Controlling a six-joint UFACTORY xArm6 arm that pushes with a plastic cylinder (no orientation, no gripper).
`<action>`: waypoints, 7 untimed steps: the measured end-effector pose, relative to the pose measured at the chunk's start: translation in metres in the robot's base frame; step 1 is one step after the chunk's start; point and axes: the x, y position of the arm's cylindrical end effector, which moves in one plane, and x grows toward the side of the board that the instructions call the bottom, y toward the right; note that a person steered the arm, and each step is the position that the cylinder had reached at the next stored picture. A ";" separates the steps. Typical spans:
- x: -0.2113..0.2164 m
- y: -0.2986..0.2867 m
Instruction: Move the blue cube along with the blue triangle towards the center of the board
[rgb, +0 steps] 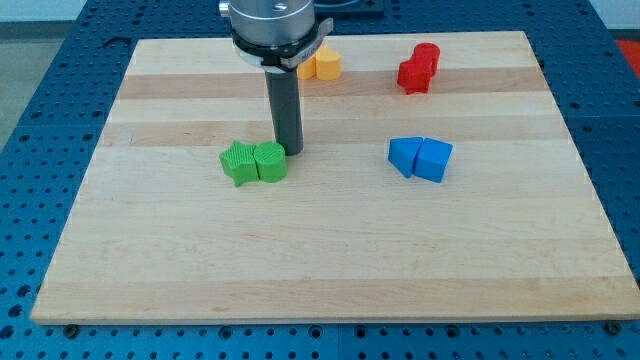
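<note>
The blue cube (404, 155) and the blue triangle (434, 160) lie side by side and touching, right of the board's middle. My tip (292, 151) rests on the board left of the middle, well to the left of the blue pair. It stands just at the upper right of two green blocks, a star-like one (239, 163) and a rounder one (269, 161), and is close to or touching the rounder one.
Two orange/yellow blocks (323, 64) sit near the view's top, partly hidden behind the arm's head (272, 25). Two red blocks (418, 68) sit at the top right. The wooden board (320, 260) lies on a blue perforated table.
</note>
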 end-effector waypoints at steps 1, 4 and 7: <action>-0.018 0.054; 0.000 0.272; 0.049 0.275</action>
